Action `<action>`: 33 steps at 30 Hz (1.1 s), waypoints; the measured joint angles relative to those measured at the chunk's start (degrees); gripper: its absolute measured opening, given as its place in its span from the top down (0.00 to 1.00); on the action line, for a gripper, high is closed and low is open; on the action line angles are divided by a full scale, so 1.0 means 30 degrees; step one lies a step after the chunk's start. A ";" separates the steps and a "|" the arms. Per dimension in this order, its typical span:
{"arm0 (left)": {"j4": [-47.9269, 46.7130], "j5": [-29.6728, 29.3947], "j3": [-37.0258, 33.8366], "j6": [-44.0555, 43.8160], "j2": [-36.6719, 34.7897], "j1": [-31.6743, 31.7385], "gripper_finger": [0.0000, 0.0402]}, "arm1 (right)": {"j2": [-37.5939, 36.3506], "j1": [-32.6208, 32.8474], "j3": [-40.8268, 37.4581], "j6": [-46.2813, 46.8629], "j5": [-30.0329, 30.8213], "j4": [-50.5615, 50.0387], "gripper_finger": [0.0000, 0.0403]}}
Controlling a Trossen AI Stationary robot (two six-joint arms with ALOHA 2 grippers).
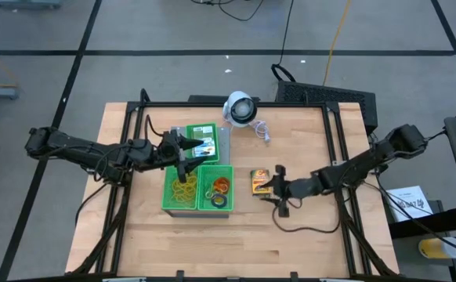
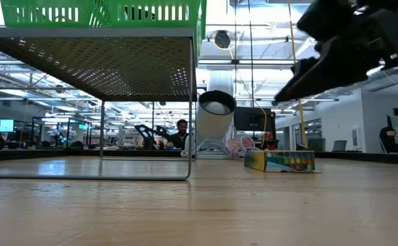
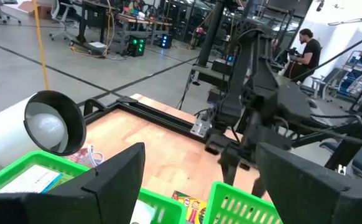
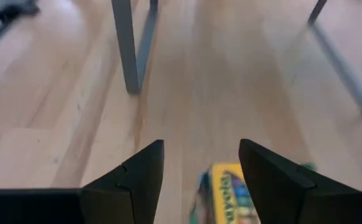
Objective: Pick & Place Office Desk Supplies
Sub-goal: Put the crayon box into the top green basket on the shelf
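The right gripper (image 1: 276, 186) hung low over the wooden desk (image 1: 306, 235), its jaws apart and clamped on nothing. In the right wrist view its two dark fingers (image 4: 137, 177) stood on either side of a yellow-and-green crayon box (image 4: 227, 190), which lay flat on the desk just ahead of the tips. From above, that crayon box (image 1: 260, 181) sat immediately left of the gripper, right of the green trays (image 1: 197, 205).

Farther left, the left gripper (image 1: 187, 153) hovered above the trays with its jaws spread wide and empty. Below it, one front tray compartment held tan-yellow rubber bands (image 1: 184, 190), and the neighbouring compartment held red and orange rubber bands (image 1: 219, 186) with a darker loop at its near edge. A flat, mostly white package (image 1: 201, 140) lay in the rear tray, partly hidden by the gripper.

At the desk's far edge stood a white round device (image 1: 240, 108) with its cord (image 1: 261, 130) trailing toward the middle. Beyond the desk, a person (image 3: 305, 50) stood in the room.
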 joint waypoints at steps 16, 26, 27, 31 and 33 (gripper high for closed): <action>-0.0051 0.0015 0.0000 -0.0415 0.0000 -0.0001 0.23 | 0.4921 0.0365 0.1329 0.1805 -0.1575 -0.1245 0.60; -0.0044 0.0029 0.0000 -0.0401 0.0007 0.0000 0.23 | 0.4950 -0.0530 0.1337 0.1764 -0.0597 -0.4419 0.61; -0.0050 0.0036 0.0000 -0.0401 0.0004 -0.0001 0.23 | 0.4937 -0.0632 0.1379 0.1745 -0.0527 -0.4909 0.61; -0.0058 0.0040 0.0000 -0.0294 0.0001 0.0000 0.23 | 0.4922 -0.0886 0.1380 0.1344 -0.0575 -0.5434 0.62; -0.0058 0.0040 0.0000 -0.0287 0.0003 -0.0004 0.23 | 0.4933 -0.0896 0.1362 0.0683 -0.0586 -0.4848 0.62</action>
